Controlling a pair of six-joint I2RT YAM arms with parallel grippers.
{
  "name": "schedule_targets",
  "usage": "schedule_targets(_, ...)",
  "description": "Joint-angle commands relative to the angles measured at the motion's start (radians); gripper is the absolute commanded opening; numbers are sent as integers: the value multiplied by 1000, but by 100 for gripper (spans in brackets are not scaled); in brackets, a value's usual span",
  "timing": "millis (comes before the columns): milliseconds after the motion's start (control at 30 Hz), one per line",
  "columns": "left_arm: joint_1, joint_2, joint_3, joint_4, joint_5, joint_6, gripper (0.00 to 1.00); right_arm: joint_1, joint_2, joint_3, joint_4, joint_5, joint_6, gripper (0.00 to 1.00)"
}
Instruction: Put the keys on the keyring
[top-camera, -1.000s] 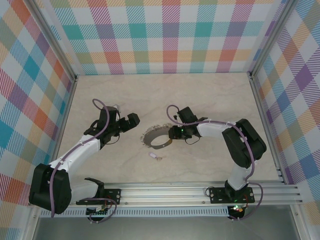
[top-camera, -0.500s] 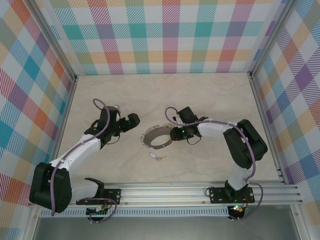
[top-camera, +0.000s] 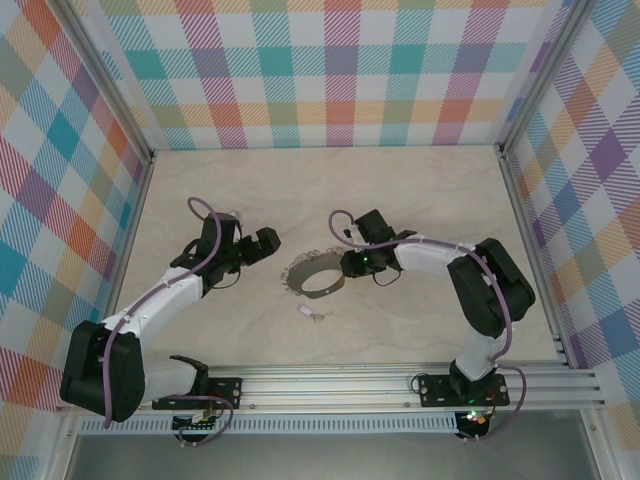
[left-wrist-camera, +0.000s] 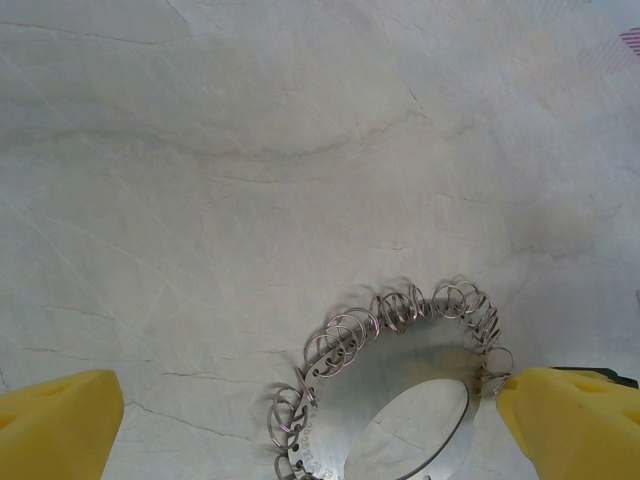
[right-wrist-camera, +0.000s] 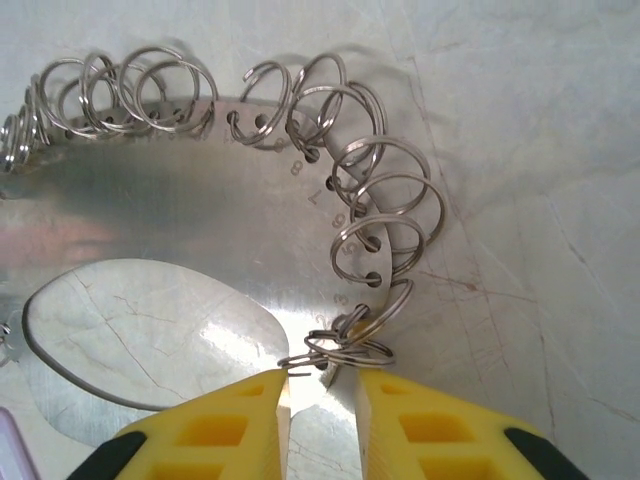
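The keyring is a flat grey metal loop hung with several small wire rings, lying mid-table. The keys, a tiny lilac tab with a brownish bit, lie just in front of it, free of both grippers. My right gripper is at the loop's right end; in the right wrist view its jaws stand narrow, both yellow fingertips against the edges of the keyring's band. My left gripper hovers left of the loop, open wide, its fingers far apart above the keyring.
The marble tabletop is walled by checked panels at the back and both sides. An aluminium rail carrying the arm bases runs along the near edge.
The right gripper's jaws have narrowed around the loop's band. Both arms have hardly shifted, and the keys lie where they were.
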Motion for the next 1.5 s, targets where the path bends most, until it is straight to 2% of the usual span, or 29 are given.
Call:
schedule_targets(0,-13,10,27,28,20,16,100,3,22,28,-16,-1,-8,24)
schedule_targets(133,-13,14,27,28,20,17,100,3,30,31,-10,-12,-5,24)
schedule_targets(200,-13,15,27,28,19,18,100,4,34,33,-7,-21,-2,29)
schedule_targets(433,-13,13,25,30,20,19,100,2,25,24,10,-37,33,33)
schedule_targets(633,-13,15,24,30,23,21,100,3,30,18,21,-57,35,25)
schedule_targets(767,-13,16,23,31,23,19,100,3,32,14,29,-70,38,14)
schedule_targets(1000,-13,15,27,27,24,21,100,3,10,1,36,-73,55,2)
schedule_targets(1067,-13,13,27,27,26,21,100,2,-5,-2,35,-76,65,2)
schedule_targets(1100,-13,13,26,29,29,22,100,2,-15,-5,33,-75,76,4)
schedule_targets(1167,-13,15,29,33,46,27,100,0,-45,-17,38,-61,99,26)
schedule_targets(1267,-19,23,46,36,90,44,100,-17,-97,-45,53,-45,145,45)
schedule_targets(1300,-27,28,56,34,101,56,99,-23,-111,-55,60,-42,160,49)
schedule_targets(1400,-63,64,100,13,131,96,95,-38,-137,-80,70,-47,195,52)
schedule_targets(1467,-97,101,132,-1,138,127,86,-47,-143,-93,77,-56,216,53)
